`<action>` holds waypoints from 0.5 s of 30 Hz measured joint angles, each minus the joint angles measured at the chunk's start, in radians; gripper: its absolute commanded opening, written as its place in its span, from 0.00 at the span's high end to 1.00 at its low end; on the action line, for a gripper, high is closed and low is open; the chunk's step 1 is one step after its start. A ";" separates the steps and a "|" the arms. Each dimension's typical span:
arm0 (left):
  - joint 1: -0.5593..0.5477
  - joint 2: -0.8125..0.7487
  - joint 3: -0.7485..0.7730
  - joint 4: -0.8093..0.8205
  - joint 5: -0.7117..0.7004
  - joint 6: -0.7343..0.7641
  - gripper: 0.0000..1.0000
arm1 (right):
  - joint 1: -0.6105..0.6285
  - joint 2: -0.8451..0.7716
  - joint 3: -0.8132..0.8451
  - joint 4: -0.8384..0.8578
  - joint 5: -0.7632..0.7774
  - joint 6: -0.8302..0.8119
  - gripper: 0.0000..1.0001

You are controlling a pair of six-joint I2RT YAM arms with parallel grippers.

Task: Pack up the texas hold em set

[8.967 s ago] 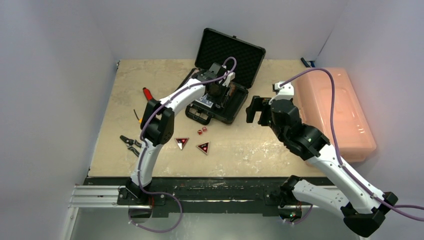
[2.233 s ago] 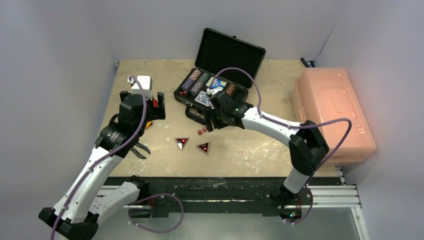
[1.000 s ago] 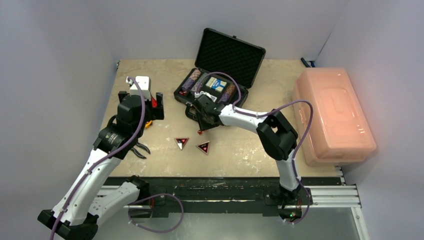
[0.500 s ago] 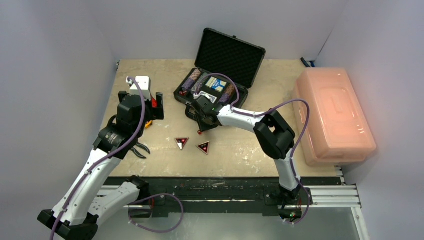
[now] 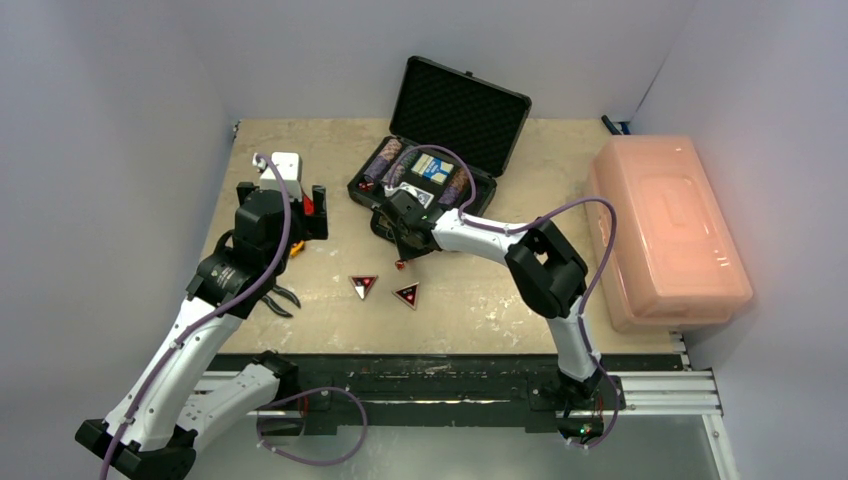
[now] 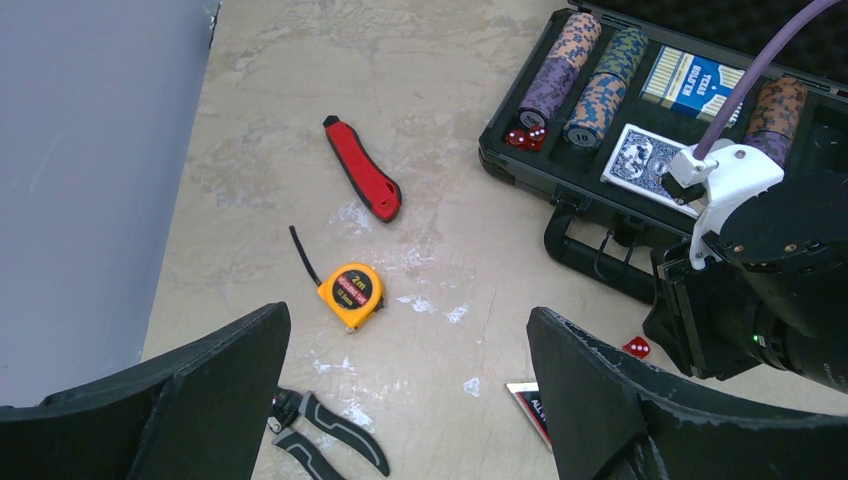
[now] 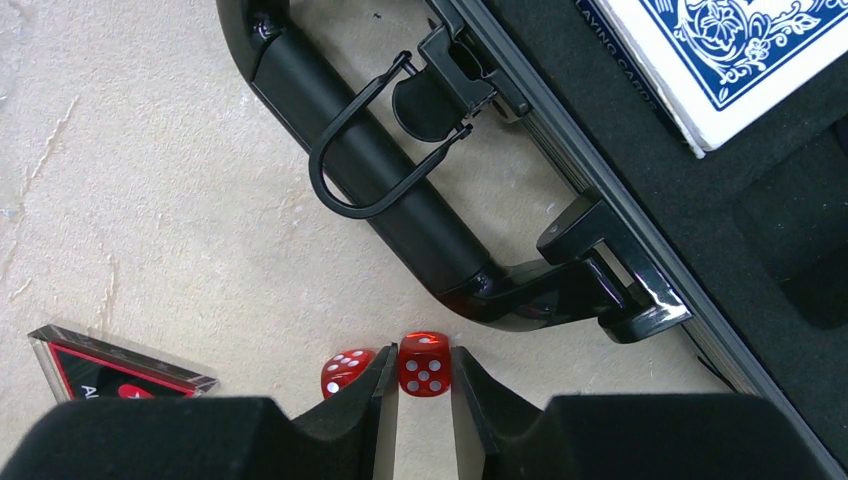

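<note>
Your right gripper (image 7: 423, 382) is down at the tabletop (image 7: 150, 200) with its jaws tight against both faces of one red die (image 7: 424, 362). It looks pinched, and the die rests on the surface just in front of the briefcase handle (image 7: 370, 170). A second die (image 7: 345, 371) sits right against the outside of the left-hand finger, so watch it.

Come straight up before you travel. Any sideways drift while you're low will likely shove that neighbour toward the triangular button (image 7: 110, 365) or knock your fingers into the handle. The die is small and hard, so I'd expect it to squirt out if the squeeze is uneven. Stay square on its faces and move gently.

Once you've cleared the rim of the briefcase (image 5: 460, 105), head for the pocket where the other red dice (image 6: 527, 137) already lie, at the near end of the chip stacks (image 6: 590, 90). Go low into that pocket before you let go, so the die doesn't bounce onto the card deck (image 6: 645, 155).

Your left gripper (image 6: 405, 315) hangs wide open and empty, above the tape measure (image 6: 352, 293) and well away from the action. That's a good place for it. By my count the second die and two buttons remain on the tabletop, so there's a fair way to go before the lid closes.
</note>
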 measured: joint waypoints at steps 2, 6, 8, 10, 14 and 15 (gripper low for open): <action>0.000 0.000 0.000 0.000 0.000 0.000 0.11 | 0.001 0.001 0.000 -0.001 0.004 0.000 0.77; 0.000 0.000 0.000 0.000 0.000 0.000 0.11 | 0.001 0.001 0.002 -0.005 0.009 -0.003 0.76; 0.000 0.000 0.000 0.000 0.000 0.000 0.11 | 0.001 0.001 0.002 -0.005 0.009 -0.004 0.73; 0.000 0.000 0.000 0.000 0.000 0.000 0.11 | 0.001 0.001 0.002 -0.006 0.009 -0.004 0.69; 0.000 0.000 0.000 0.000 0.000 0.001 0.11 | 0.002 0.001 0.002 -0.012 0.009 -0.005 0.67; 0.000 0.000 0.000 0.000 0.000 0.001 0.11 | 0.002 0.001 0.002 -0.014 0.010 -0.005 0.67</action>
